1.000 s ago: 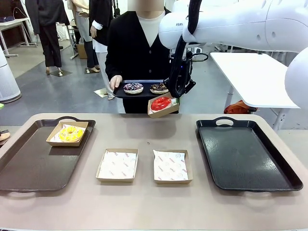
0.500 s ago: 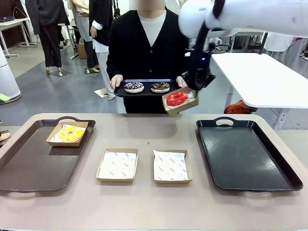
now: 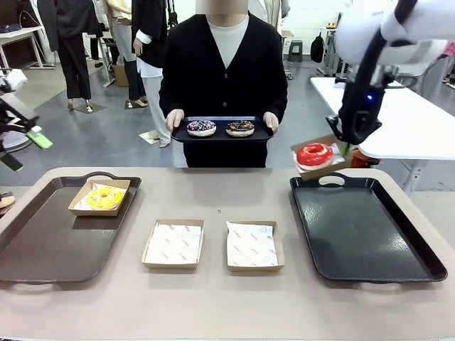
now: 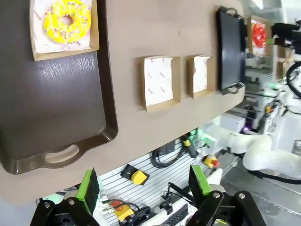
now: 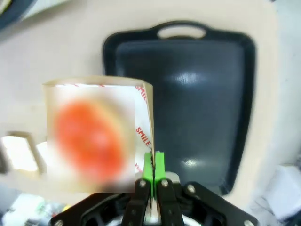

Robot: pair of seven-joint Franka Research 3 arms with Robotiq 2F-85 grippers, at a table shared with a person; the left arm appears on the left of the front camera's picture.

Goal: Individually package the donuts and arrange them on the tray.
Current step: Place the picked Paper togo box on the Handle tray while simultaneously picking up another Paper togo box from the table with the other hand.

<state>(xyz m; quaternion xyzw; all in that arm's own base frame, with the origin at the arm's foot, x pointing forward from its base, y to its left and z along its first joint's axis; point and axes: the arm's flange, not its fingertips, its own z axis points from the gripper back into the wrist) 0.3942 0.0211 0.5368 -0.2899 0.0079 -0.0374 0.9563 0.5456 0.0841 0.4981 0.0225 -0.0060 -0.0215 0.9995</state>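
Note:
My right gripper (image 3: 347, 140) (image 5: 154, 170) is shut on the rim of a cardboard box (image 3: 321, 169) (image 5: 143, 100) that holds the red donut (image 3: 314, 153) (image 5: 93, 135). It hangs in the air over the far left corner of the black tray (image 3: 366, 229) (image 5: 188, 103). The yellow donut (image 3: 104, 196) (image 4: 67, 20) lies in its box on the brown tray (image 3: 43, 241) (image 4: 51, 108). A person holds a small dark tray (image 3: 222, 135) with two sprinkled donuts (image 3: 201, 128) (image 3: 240, 128). My left gripper (image 3: 20, 131) (image 4: 143, 183) is open, high at the left edge.
Two empty paper-lined boxes (image 3: 173, 243) (image 3: 254, 245) sit side by side mid-table between the trays, also seen from above as box (image 4: 159, 82) and box (image 4: 201, 75). A white table (image 3: 384, 114) stands behind at the right.
My right arm has carried the boxed red donut from in front of the person rightward to above the black tray's far corner. My left gripper has come into view at the left edge.

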